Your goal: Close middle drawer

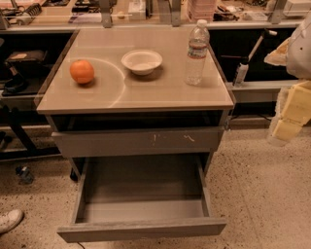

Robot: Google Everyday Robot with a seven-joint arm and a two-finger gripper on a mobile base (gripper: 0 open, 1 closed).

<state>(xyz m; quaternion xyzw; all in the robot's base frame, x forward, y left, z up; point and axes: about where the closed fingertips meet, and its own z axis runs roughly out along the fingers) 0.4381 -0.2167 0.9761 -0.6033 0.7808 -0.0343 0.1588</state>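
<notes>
The middle drawer (141,228) is pulled far out at the bottom of the cabinet. It has a long plain grey-brown front panel and a bare grey box inside, with nothing in it. Above it, the drawer front with white scratches (138,141) stands slightly out under the tabletop. My gripper (285,127) hangs at the right edge of the view. It is higher than the scratched front, to the right of the cabinet, and apart from both drawers.
On the cabinet top (160,92) stand an orange (81,71), a white bowl (142,61) and a clear water bottle (197,52). A cluttered counter (146,14) runs behind. A white shoe (9,220) lies on the speckled floor at the lower left.
</notes>
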